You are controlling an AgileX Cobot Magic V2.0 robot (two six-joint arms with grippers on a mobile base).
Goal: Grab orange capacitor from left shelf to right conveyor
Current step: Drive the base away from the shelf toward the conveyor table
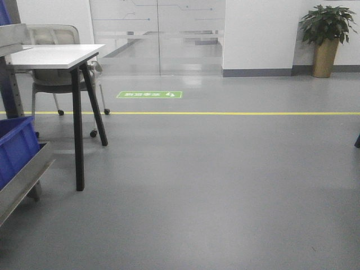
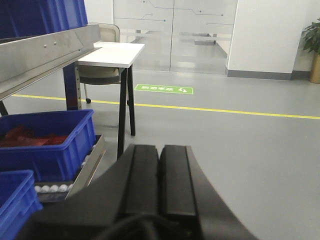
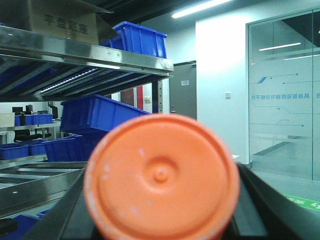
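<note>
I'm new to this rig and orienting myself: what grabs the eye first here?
The round end of the orange capacitor fills the right wrist view, between the dark fingers of the right gripper. Behind it, blue bins crowd the steel shelves. On the floor ahead, a green sign sits by a yellow line.

Even overhead light filling the room, ceiling strip [image 3: 200, 7] glowing bright, floor [image 1: 191, 81] catching soft glare, orange capacitor [image 3: 161, 177] blurring out of focus up close

Grey floor [image 1: 225, 185] with a yellow line [image 1: 253, 113] and green sign [image 1: 149, 94], white table [image 2: 115, 52] and chair [image 2: 100, 75] ahead-left of the left gripper [image 2: 160, 150], glass partition [image 2: 172, 35] beyond, white wall [image 1: 259, 34], plant [image 1: 326, 39] far right of it, strip light [image 3: 200, 7] overhead.
</note>
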